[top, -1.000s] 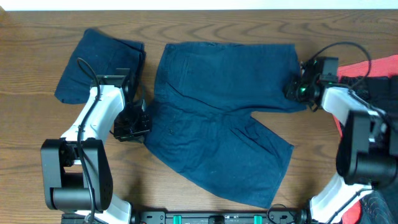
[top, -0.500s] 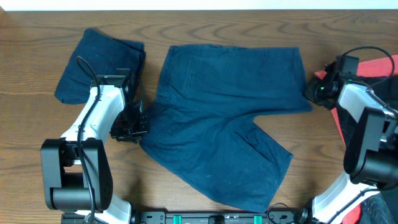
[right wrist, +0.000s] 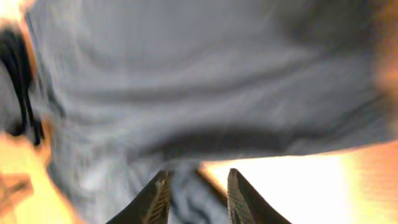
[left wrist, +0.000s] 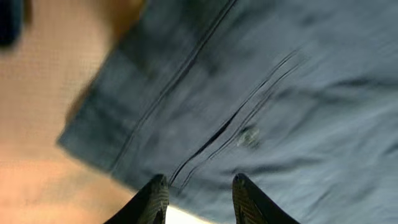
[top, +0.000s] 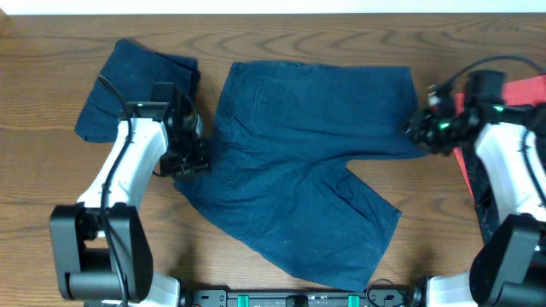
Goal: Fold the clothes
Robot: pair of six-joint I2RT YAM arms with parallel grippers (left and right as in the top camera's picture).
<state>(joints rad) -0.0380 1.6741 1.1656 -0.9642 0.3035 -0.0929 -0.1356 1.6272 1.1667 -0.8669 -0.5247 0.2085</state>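
Dark navy shorts point(top: 307, 170) lie spread flat across the middle of the table, waistband to the left. A second pair, folded into a navy bundle point(top: 128, 85), lies at the back left. My left gripper point(top: 191, 159) is at the shorts' left edge, by the waistband corner. In the left wrist view its fingers point(left wrist: 200, 186) are apart above the cloth. My right gripper point(top: 417, 133) is at the shorts' right edge. In the blurred right wrist view, its fingers point(right wrist: 198, 186) are apart above the cloth.
A red cloth point(top: 522, 89) and other dark clothes lie at the right edge behind the right arm. The wooden table point(top: 51, 179) shows bare wood at the front left and along the back.
The right gripper pulled the shorts' right edge rightward, then rose. The left gripper moved up and dragged the waistband corner leftward. The shorts lie flatter and wider.
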